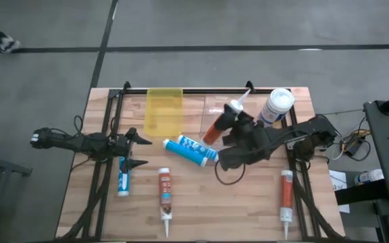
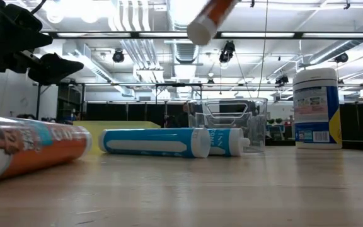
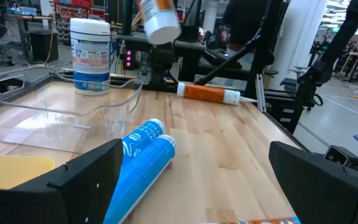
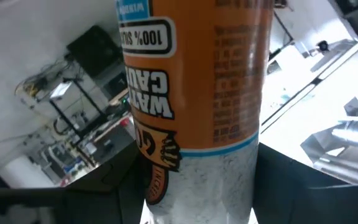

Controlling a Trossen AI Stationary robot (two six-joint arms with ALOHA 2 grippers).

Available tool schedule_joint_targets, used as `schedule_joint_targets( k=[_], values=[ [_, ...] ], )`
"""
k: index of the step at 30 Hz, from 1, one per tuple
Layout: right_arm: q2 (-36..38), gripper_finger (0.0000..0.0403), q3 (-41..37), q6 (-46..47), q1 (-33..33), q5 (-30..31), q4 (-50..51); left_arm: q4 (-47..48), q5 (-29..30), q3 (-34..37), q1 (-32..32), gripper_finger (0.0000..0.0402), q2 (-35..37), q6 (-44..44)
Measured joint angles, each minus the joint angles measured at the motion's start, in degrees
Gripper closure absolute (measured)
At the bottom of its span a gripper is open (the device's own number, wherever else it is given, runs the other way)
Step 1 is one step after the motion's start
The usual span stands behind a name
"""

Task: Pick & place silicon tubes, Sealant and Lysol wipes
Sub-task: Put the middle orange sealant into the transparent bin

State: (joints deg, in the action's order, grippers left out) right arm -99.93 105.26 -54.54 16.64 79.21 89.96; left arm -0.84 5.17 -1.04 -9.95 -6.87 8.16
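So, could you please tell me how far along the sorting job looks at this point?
Nothing looks placed yet: the clear bin and yellow bin appear empty. In hand: the right gripper holds an orange tube aloft near the clear bin. Left: the blue tube, four more tubes on the table and the Lysol wipes. The left gripper waits open.

Bright, even overhead light — sharp at a distance, soft up close.

Ceiling strip lights (image 2: 169,34) blew out to white glare in the low view, and the worktop (image 2: 232,189) carried only faint, soft shadows beneath the tubes. The nearest orange-and-white tube (image 2: 24,148) was blurred, as was the worktop's front edge. In the right wrist view the orange cartridge (image 4: 210,93) filled the frame, slightly soft — the room behind it washed out. The high view was evenly lit, without glare.
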Motion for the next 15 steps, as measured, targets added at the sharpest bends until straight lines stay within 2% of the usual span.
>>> schedule_joint_targets(
  k=[6, 15],
  values=[
    [4.00, 0.0194, -7.75, -3.18, -5.10, 0.22, 0.03, 0.00, 0.00, 0.00, -0.01, 0.0003, 0.00, 0.00],
    [5.45, 0.0194, -18.15, -7.48, -12.28, 0.70, 0.06, 0.02, 0.02, 0.00, 0.01, 0.0003, 0.00, 0.00]
  ],
)
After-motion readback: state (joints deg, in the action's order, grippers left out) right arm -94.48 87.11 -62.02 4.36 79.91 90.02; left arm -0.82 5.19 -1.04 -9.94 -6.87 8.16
